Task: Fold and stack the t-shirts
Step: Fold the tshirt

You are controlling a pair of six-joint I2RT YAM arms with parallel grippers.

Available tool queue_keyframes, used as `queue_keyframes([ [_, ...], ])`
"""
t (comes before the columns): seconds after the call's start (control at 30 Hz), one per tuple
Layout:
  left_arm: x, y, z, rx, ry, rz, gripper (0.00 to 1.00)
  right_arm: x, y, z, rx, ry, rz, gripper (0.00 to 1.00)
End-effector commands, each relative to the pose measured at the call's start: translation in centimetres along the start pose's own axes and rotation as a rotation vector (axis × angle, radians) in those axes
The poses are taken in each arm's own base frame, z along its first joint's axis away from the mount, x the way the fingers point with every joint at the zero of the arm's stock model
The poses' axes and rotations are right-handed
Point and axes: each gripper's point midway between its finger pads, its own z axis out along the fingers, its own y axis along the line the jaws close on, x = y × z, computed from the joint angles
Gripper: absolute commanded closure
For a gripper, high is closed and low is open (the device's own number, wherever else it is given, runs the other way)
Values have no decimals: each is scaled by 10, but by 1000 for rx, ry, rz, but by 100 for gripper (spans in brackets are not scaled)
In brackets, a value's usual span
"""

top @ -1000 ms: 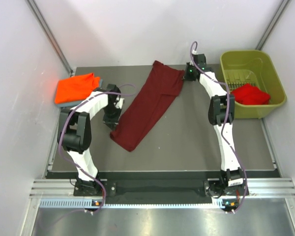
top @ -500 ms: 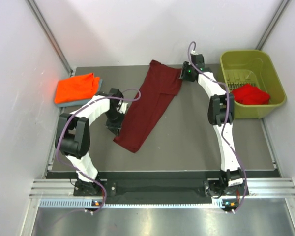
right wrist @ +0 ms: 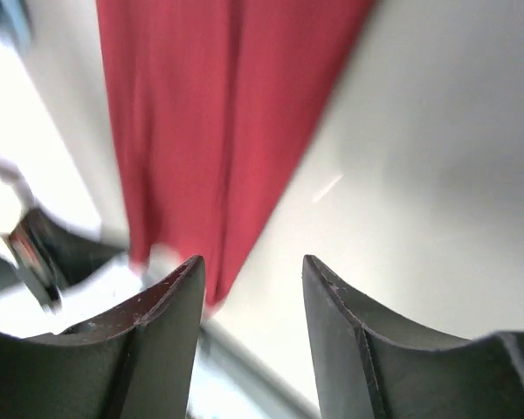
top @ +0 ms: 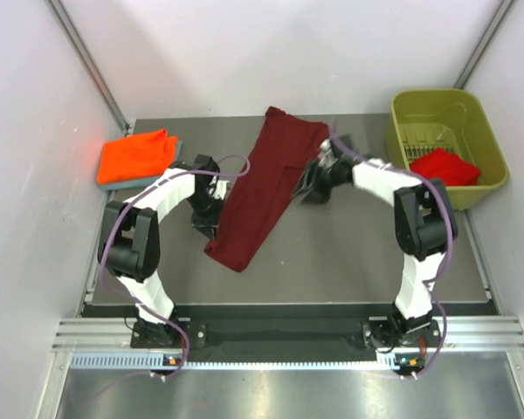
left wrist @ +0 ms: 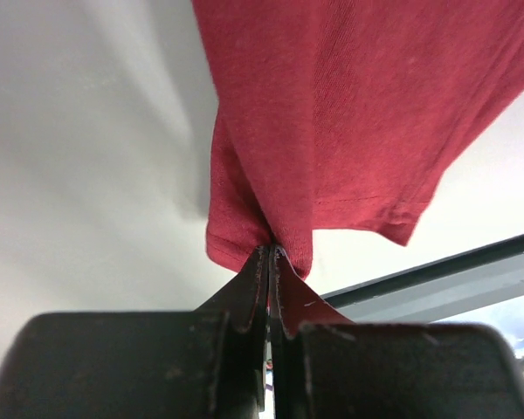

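Right fingers point(right wrist: 166, 305) had let go of the maroon t-shirt point(top: 266, 188), half open just right of it; left fingers point(left wrist: 258, 284) pinched shut on its lower-left hem.

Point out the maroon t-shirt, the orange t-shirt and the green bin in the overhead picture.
maroon t-shirt point(top: 266, 188): top view, middle of the cloth.
orange t-shirt point(top: 138, 155): top view, centre of its upper face.
green bin point(top: 437, 109): top view, far wall.

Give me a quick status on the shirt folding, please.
Left jaws shut on maroon shirt. Right jaws open, empty, beside it. Nothing in the way.
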Motion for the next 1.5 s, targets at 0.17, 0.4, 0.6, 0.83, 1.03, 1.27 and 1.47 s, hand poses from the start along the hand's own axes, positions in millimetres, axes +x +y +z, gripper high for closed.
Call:
queue_keyframes([
  [0.17, -18, -17, -8, 120, -12, -59, 100, 141, 58, 42, -120, 304, 65, 52],
  [0.4, -33, -18, -24, 123, -83, -74, 100, 158, 75, 82, -66, 313, -34, 53],
  [0.6, -21, -20, -31, 134, -92, -87, 100, 187, 54, 96, 30, 348, -45, 55],
  [0.83, -17, -14, -32, 152, -96, -125, 100, 206, 24, 86, 149, 377, -94, 57],
  [1.03, -26, -15, -37, 159, -122, -131, 100, 217, 2, 92, 210, 386, -96, 59],
  [1.27, -24, -13, -41, 155, -132, -138, 100, 226, 17, 119, 200, 394, -154, 61],
  [1.47, -15, -9, -44, 154, -141, -156, 100, 234, 4, 119, 223, 414, -162, 76],
])
